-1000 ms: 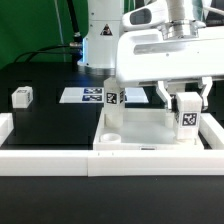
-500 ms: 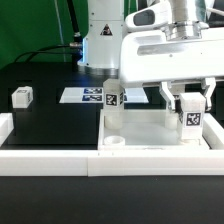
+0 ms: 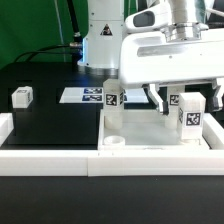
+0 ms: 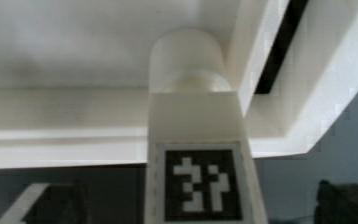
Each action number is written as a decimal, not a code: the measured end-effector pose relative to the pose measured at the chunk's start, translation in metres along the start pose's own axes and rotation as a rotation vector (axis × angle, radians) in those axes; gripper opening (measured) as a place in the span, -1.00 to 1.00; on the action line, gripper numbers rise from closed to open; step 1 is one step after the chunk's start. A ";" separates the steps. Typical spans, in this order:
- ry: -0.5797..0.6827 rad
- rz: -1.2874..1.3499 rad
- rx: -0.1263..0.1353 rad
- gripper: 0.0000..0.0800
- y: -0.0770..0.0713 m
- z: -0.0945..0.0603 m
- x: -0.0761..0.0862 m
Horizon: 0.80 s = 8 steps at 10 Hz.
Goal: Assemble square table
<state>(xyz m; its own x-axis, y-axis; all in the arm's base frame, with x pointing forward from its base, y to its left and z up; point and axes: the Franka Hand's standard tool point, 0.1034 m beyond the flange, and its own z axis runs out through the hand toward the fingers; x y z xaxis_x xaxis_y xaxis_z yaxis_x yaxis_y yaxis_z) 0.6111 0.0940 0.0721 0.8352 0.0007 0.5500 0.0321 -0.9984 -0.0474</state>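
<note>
The white square table slab (image 3: 145,131) lies at the exterior view's right, against the border wall. One tagged white leg (image 3: 112,98) stands at its far left corner. A second tagged leg (image 3: 188,114) stands at its right side. My gripper (image 3: 186,100) hangs over this second leg, jaws open on either side of its top and not touching it. In the wrist view the leg (image 4: 197,130) rises from the slab (image 4: 87,60) between my spread fingertips (image 4: 34,206); the gripper (image 4: 190,205) is open. A loose leg (image 3: 22,97) lies at the far left.
The marker board (image 3: 84,96) lies flat behind the slab's left side. A low white border wall (image 3: 50,160) runs along the front. A round empty socket (image 3: 113,142) shows at the slab's near left corner. The robot base (image 3: 98,40) stands at the back.
The fingers, close against the right leg's top a second ago, have spread apart and let go of it. The leg stays standing on the slab.
</note>
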 end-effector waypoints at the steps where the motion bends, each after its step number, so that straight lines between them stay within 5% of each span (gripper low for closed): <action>1: 0.000 0.000 0.000 0.62 0.000 0.000 0.000; 4: -0.028 0.005 0.003 0.62 -0.001 0.001 -0.001; 8: -0.158 0.002 0.010 0.62 0.000 -0.019 0.027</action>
<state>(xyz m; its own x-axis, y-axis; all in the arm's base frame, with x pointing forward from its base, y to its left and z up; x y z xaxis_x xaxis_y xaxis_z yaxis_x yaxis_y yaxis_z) 0.6232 0.0932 0.1031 0.9112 0.0084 0.4119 0.0352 -0.9977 -0.0575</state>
